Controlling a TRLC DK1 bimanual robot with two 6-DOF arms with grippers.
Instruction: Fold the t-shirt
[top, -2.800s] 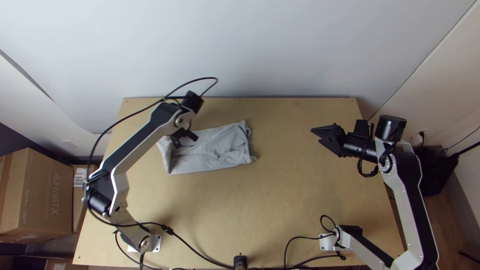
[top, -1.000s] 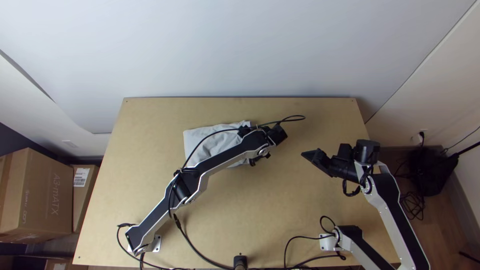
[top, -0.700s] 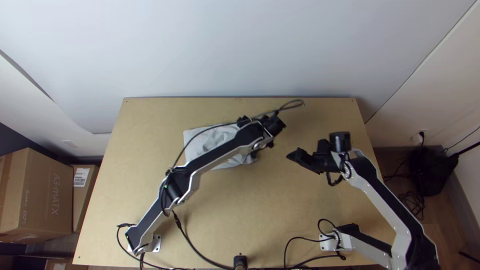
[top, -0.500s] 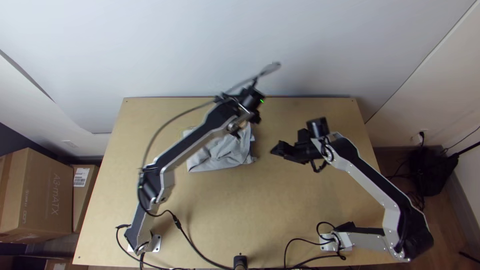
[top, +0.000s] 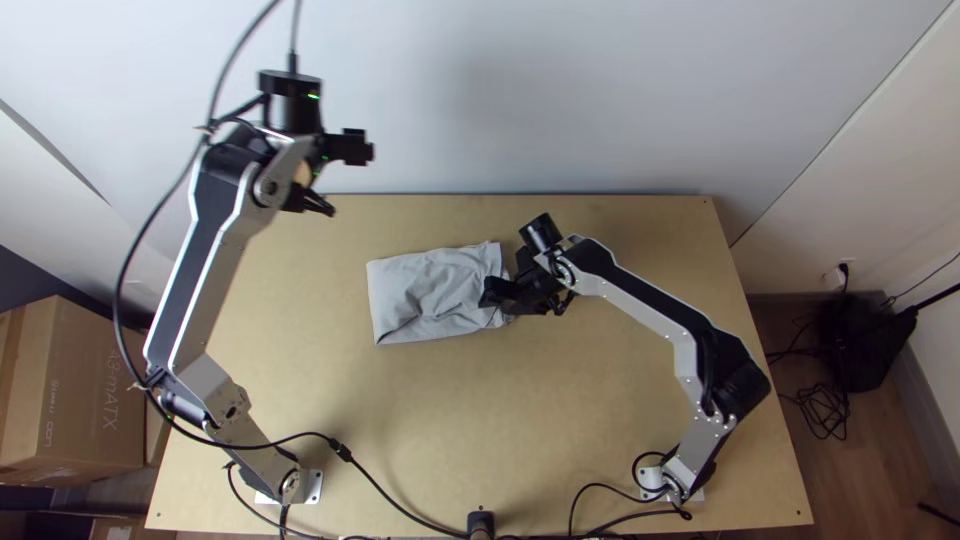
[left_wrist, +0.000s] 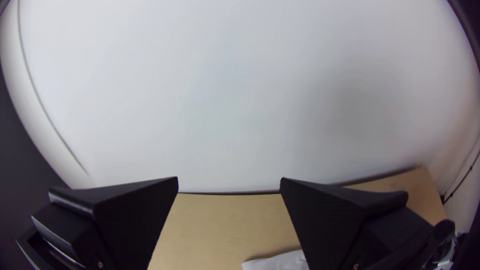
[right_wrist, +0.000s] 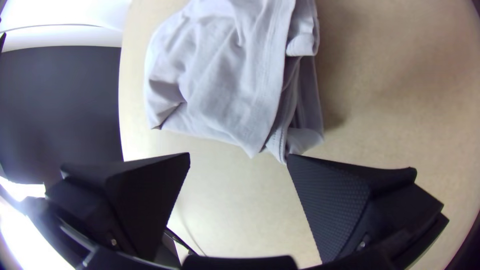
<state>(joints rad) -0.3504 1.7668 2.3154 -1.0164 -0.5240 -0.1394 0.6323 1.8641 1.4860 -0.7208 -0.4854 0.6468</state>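
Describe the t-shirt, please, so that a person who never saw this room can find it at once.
In the top view, find the light wooden table and look at its far half, left of the middle. There the t-shirt lies folded into a flat, wrinkled rectangle, its right end under the right pincer. It is soft grey cloth, unlike the hard left arm and right arm.

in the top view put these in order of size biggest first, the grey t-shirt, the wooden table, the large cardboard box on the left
1. wooden table
2. large cardboard box, as far as it shows
3. grey t-shirt
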